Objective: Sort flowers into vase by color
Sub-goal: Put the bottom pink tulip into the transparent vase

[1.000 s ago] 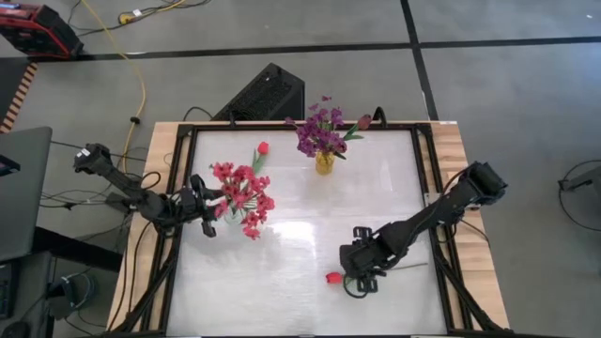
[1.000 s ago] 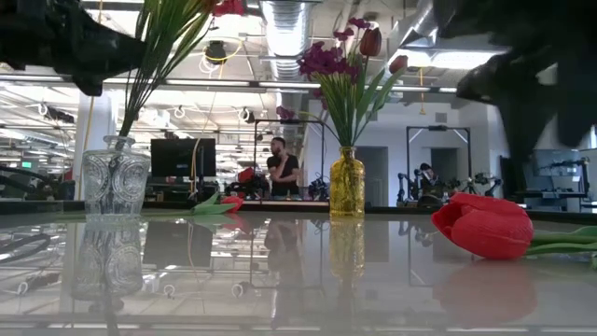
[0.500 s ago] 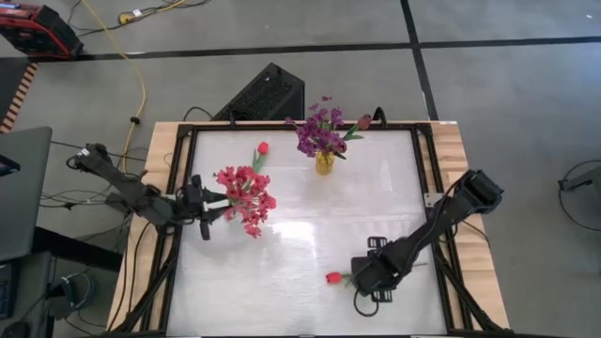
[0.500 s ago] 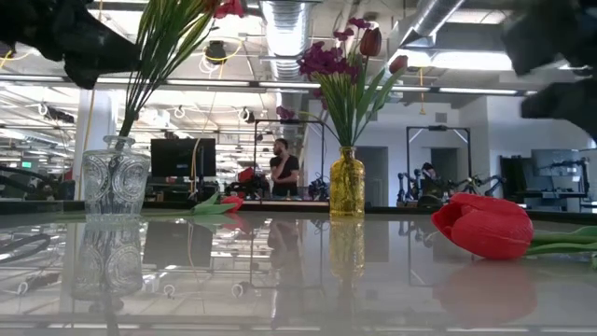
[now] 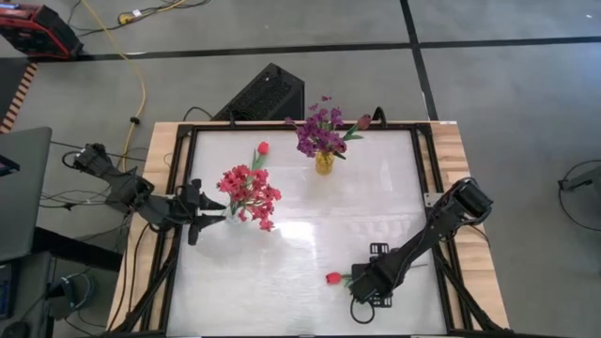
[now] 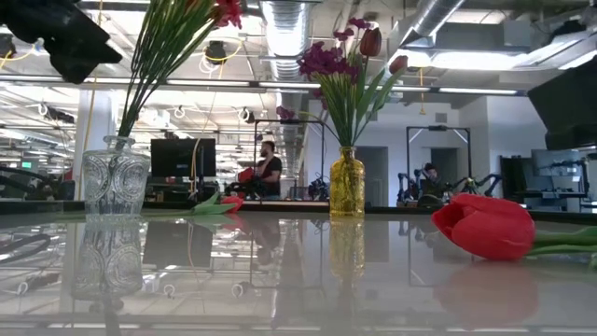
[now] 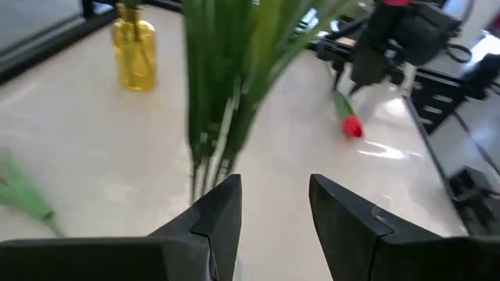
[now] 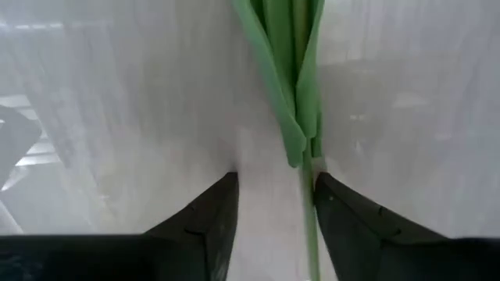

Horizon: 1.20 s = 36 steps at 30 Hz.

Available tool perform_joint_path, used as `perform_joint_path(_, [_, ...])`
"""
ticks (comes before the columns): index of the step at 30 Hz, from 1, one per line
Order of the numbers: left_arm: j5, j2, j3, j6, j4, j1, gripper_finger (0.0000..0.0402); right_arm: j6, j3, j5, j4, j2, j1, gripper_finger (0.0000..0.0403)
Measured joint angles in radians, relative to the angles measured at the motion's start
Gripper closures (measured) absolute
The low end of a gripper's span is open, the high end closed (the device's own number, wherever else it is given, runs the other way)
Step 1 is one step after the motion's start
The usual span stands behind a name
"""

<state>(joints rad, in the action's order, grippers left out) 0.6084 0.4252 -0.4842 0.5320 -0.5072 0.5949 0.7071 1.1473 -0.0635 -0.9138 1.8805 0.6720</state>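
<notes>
A: What is on the left side of the table (image 5: 310,235)?
B: The left gripper (image 5: 208,208) hangs over the left edge, its fingers (image 7: 221,209) spread apart with nothing between them. Just beyond the fingertips stands a clear glass vase (image 6: 115,184) holding the pink-red flower cluster (image 5: 249,192); its green stems (image 7: 223,94) rise right in front of the wrist camera.

A: Anything loose near it?
B: A red tulip (image 5: 263,148) shows a little toward the far edge from that vase. In the low view it lies flat on the table, behind the glass vase.

A: And the middle?
B: At the far edge, around its middle, a yellow glass vase (image 5: 324,163) carries the purple flower cluster (image 5: 319,131), with a dark maroon tulip (image 5: 363,122) among the stems.

A: The right side?
B: A second red tulip (image 5: 332,278) lies on its side near the front edge, right of centre, bloom pointing left. The right gripper (image 5: 368,286) sits low over its green stem (image 8: 293,94). The fingers (image 8: 205,218) are open, one on each side of the stem; whether either pad touches it I cannot tell from the wrist view.

A: Beyond the table?
B: A person (image 6: 269,168) is at a desk far back in the room.
</notes>
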Motion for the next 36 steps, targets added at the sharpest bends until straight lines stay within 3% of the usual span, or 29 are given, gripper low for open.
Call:
perform_joint_path(3, [-0.055, 0.000, -0.007, -0.026, -0.001, 0.000, 0.0262, 0.001, 0.005, -0.007, 0.003, -0.001, 0.001, 0.0239])
perform_joint_path(8, [-0.173, 0.000, -0.025, -0.027, -0.002, 0.000, 0.0262, 0.000, 0.028, -0.018, -0.003, -0.015, 0.000, 0.0359])
perform_joint_path(10, [-0.237, -0.001, -0.027, 0.024, -0.003, 0.000, 0.0262, 0.000, 0.042, -0.015, 0.013, -0.024, -0.004, 0.0385])
perform_joint_path(14, [-0.347, 0.000, -0.026, 0.034, -0.006, 0.000, 0.0262, -0.022, 0.093, 0.018, 0.090, -0.027, -0.028, 0.0382])
perform_joint_path(19, [-0.354, 0.004, -0.015, -0.044, 0.041, 0.021, 0.0262, -0.189, 0.157, 0.166, 0.379, -0.027, -0.094, 0.0387])
perform_joint_path(22, [-0.342, 0.012, 0.017, -0.157, 0.171, 0.048, 0.0262, -0.342, 0.161, 0.228, 0.660, -0.029, -0.144, 0.0387])
perform_joint_path(29, [-0.301, 0.083, 0.163, -0.409, 0.607, 0.102, 0.0262, -0.641, 0.162, 0.223, 1.288, -0.028, -0.261, 0.0386])
perform_joint_path(36, [-0.166, 0.253, 0.206, -0.417, 0.820, 0.102, 0.0262, -0.689, 0.162, 0.222, 1.498, -0.027, -0.348, 0.0386])
